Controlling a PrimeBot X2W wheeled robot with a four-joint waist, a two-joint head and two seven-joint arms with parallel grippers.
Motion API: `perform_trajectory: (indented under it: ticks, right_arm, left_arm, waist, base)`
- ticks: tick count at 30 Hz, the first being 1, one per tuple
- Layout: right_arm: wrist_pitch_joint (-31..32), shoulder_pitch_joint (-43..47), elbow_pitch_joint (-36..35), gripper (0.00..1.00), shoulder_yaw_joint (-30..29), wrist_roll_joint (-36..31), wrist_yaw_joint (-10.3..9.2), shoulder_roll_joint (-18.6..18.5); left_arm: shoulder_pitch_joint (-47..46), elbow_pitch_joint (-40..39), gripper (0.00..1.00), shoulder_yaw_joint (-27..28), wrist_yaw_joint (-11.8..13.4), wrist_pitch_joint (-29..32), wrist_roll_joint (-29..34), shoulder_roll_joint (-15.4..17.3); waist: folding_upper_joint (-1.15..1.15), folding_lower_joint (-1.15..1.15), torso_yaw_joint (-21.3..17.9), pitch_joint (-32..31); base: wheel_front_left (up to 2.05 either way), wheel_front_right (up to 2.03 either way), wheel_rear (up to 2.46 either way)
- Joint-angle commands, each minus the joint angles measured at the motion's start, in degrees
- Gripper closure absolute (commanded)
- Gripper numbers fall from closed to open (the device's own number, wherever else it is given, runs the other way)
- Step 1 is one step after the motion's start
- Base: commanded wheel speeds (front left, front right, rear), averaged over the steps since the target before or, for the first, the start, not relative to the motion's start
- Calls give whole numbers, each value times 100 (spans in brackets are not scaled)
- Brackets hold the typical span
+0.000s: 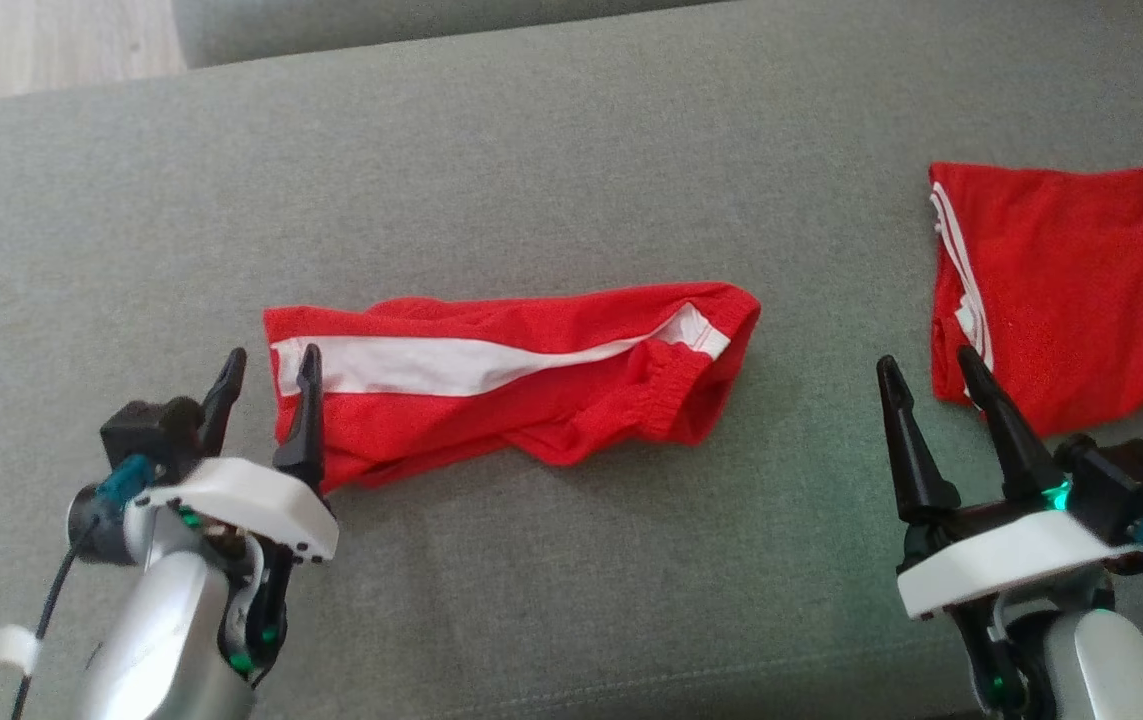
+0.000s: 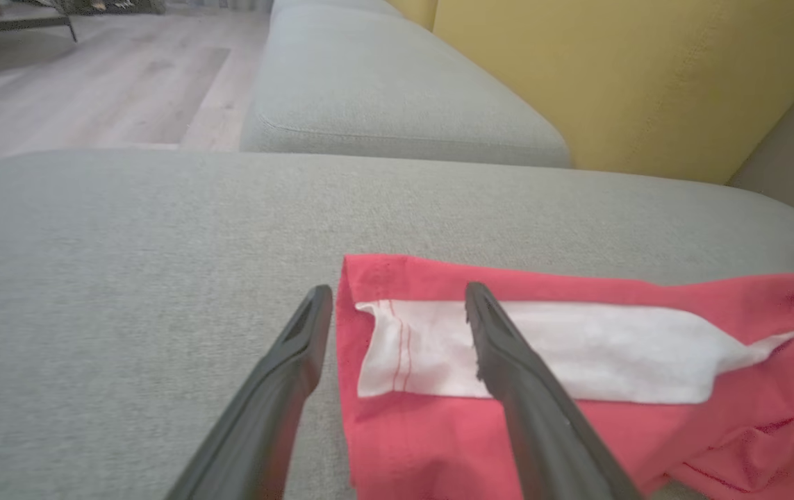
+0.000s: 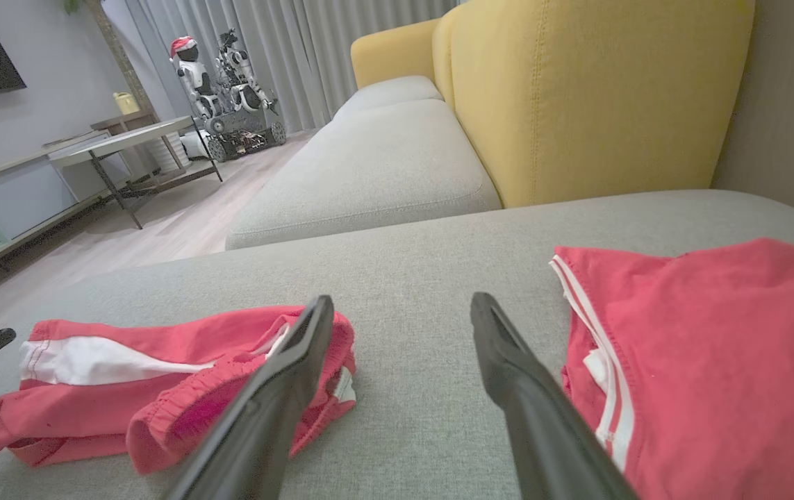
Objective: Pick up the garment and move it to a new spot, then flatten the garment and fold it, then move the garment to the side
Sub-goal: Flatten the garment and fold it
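Here: garment [image 1: 531, 390] end under left hand [image 1: 273, 352], fingers apart; right hand [image 1: 926, 357] spread, well aside.

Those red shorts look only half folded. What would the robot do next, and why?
Probably move the right gripper across to the bunched waistband end of the shorts. Both grippers are open and hold nothing; the left gripper is at the other end, while the right points at bare cushion between the shorts and another red garment.
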Motion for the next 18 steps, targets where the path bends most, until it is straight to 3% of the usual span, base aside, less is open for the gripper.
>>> perform_trajectory:
  ticks: [1,9,18]
  right_arm:
    - [-50,-226,-179,0,106,-35,-4,-5]
    - [7,-135,-194,0,18,-217,-4,-41]
    - [95,122,-195,0,-23,-252,-4,-54]
  left_arm:
    - [-43,-255,0,217,82,-103,77,121]
    - [710,-1545,0,565,592,-238,511,45]
    - [1613,-2440,0,546,710,-232,788,102]
  waist:
    - [0,0,51,-57]
    - [0,0,293,-352]
    - [0,0,439,-719]
  base:
    - [0,0,0]
    - [0,0,0]
    - [0,0,0]
